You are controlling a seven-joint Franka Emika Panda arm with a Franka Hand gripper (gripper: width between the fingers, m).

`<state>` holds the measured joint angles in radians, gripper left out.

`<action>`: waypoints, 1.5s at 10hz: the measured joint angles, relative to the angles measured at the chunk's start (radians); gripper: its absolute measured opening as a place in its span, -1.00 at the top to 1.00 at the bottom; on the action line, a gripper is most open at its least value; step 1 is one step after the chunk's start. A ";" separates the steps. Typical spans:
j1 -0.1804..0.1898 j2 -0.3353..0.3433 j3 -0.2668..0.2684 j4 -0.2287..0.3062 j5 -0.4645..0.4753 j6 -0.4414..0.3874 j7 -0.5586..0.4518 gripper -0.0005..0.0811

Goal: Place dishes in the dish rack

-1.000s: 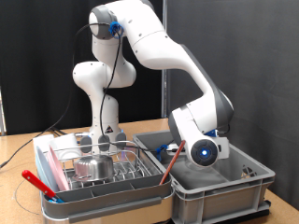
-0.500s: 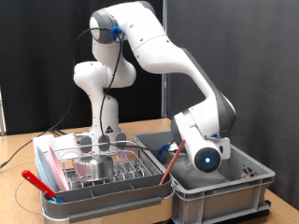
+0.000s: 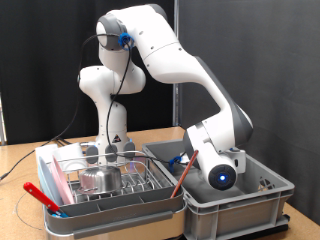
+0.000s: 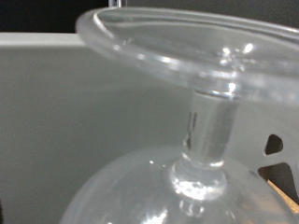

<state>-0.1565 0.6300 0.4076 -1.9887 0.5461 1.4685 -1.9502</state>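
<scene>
Gripper hidden inside grey bin point(image 3: 250, 195) on wooden table point(image 3: 20, 165), black backdrop.

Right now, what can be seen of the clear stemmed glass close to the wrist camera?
The clear stemmed glass fills the wrist view: a wide round foot, a short thick stem and a rounded bowl, all transparent and glossy with highlights. It looks empty. Pale grey bin walls show behind it. The fingers are out of frame, so any contact is unclear.

Exterior view faces me from across the table, mid-range. My wrist view sits very near a clear glass point(image 4: 187, 121) inside the grey bin point(image 3: 240, 205), the shared part.
</scene>
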 joint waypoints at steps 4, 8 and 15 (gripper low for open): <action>0.000 0.001 0.005 0.001 -0.010 -0.043 -0.006 -0.99; 0.000 0.001 0.009 0.000 -0.020 -0.062 -0.007 -0.99; 0.007 -0.003 0.021 -0.002 -0.078 -0.082 -0.002 -0.99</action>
<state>-0.1491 0.6270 0.4282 -1.9909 0.4677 1.3862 -1.9526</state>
